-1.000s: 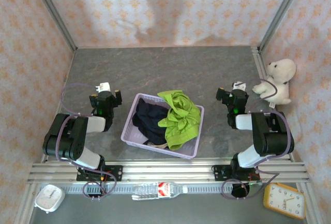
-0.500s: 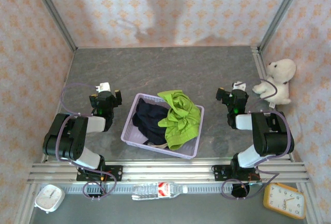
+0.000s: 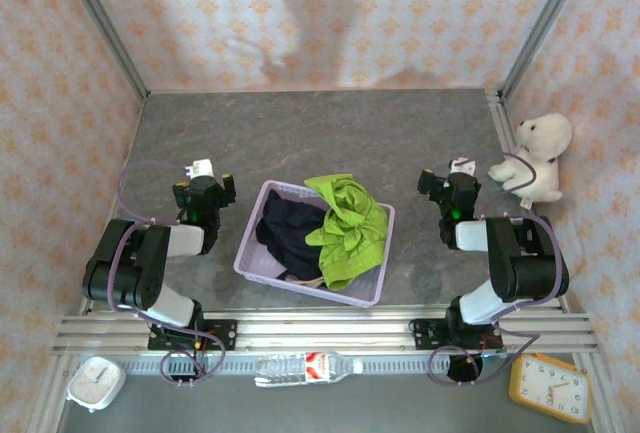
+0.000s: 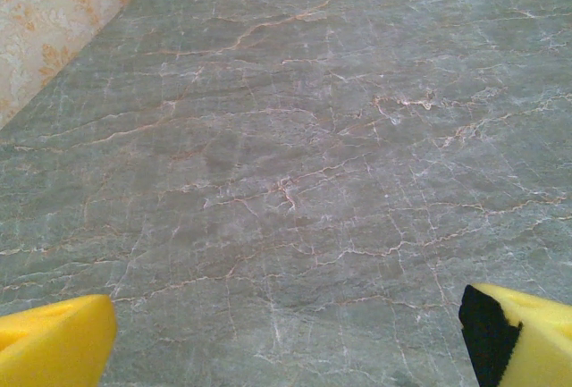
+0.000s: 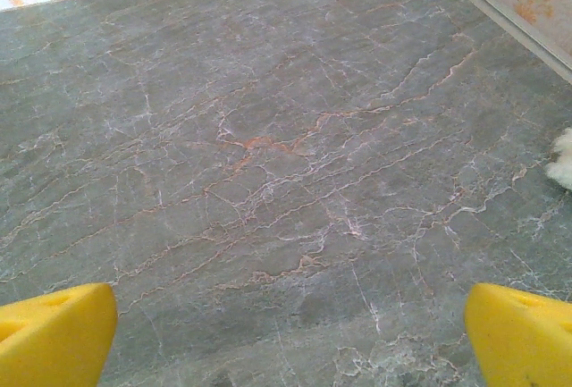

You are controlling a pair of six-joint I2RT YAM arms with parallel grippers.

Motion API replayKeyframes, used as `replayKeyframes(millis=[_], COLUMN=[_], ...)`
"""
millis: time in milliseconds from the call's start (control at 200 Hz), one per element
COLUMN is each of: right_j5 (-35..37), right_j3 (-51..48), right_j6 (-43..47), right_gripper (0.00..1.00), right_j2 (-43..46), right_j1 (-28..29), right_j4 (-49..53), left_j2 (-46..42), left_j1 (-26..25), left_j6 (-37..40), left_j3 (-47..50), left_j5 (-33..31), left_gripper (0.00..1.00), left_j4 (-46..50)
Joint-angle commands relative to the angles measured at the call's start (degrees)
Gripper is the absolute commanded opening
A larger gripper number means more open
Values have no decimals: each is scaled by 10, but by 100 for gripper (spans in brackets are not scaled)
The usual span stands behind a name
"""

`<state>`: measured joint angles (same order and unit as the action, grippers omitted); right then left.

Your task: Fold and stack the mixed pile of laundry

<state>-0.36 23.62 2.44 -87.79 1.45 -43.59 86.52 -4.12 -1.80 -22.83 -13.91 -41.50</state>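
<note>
While laundry pile (image 3: 335, 225) sits in basket (image 3: 300, 281) | L gripper (image 4: 288, 326) wide apart, empty | R gripper (image 5: 291, 317) likewise

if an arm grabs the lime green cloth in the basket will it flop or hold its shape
Probably floppy: the lime-green garment lies crumpled in soft folds, so it would likely sag from a pinch. Thin cloth, so probably light. It overlaps the navy garment and the rim of the lavender basket, so lifting might drag either.
</note>
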Motion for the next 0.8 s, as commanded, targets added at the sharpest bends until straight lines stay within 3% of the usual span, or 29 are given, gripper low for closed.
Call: replayKeyframes(millis=[0, 95, 170, 270, 400, 475, 545, 685, 796], right_j5=[12, 4, -6, 2, 4, 6, -35, -78, -104], right_j3=[6, 7, 33, 59, 103, 153, 201, 281, 331], right_j6=[4, 7, 14, 8, -19, -58, -67, -151, -213], right_gripper=[99, 99, 99, 99, 100, 99, 89, 87, 86], right_j2=[5, 8, 29, 73, 140, 166, 180, 197, 197], right_j1=[-3, -3, -2, -2, -2, -2, 1, 20, 68], right_j4=[-8, -8, 52, 133, 266, 384, 485, 663, 778], left_j2=[-8, -9, -18, -51, -80, -97, -112, -143, -148], left_j1=[0, 0, 0, 0, 0, -1, -3, -28, -51], left_j6=[7, 7, 9, -3, -3, -36, -72, -160, -233], left_j3=[-13, -12, -20, -67, -113, -156, -186, -214, -255], left_j5=[1, 2, 5, -22, -6, 2, 26, 34, 59], left_gripper=[100, 100, 100, 100, 100, 100, 100, 100, 100], left_j4=[-14, -17, 4, 110, 212, 307, 369, 437, 525])
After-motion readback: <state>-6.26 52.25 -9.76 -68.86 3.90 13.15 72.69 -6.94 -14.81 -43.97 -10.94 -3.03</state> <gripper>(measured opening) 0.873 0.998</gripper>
